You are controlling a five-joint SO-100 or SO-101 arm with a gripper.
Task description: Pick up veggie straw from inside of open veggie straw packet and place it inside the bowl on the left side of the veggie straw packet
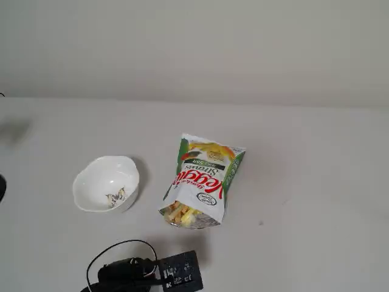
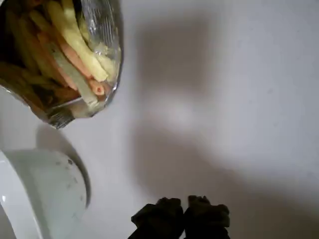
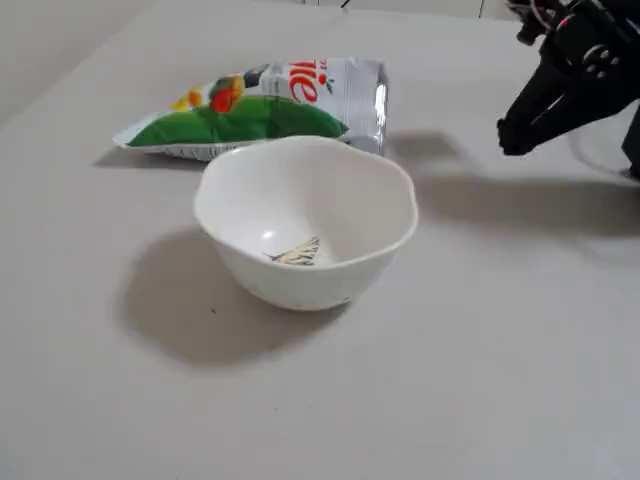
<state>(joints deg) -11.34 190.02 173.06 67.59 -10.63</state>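
The veggie straw packet [image 1: 203,176] lies flat on the table, its open foil mouth [image 1: 185,216] facing the near edge in a fixed view. Several yellow, orange and pale veggie straws [image 2: 75,45] are clustered inside the mouth; I cannot single out one. The white bowl [image 1: 106,182] stands left of the packet, holding nothing, with a dark sprig motif [image 3: 298,253] on its floor. My dark gripper [image 2: 183,219] hovers over bare table a little short of the mouth, its tips together and holding nothing. It is also in both fixed views, as gripper [image 1: 130,267] and gripper [image 3: 512,135].
A black cable [image 1: 115,249] loops beside the arm at the near table edge. The grey tabletop [image 1: 304,182] spreads right of the packet. The bowl's outer wall [image 2: 45,194] fills the lower left of the wrist view.
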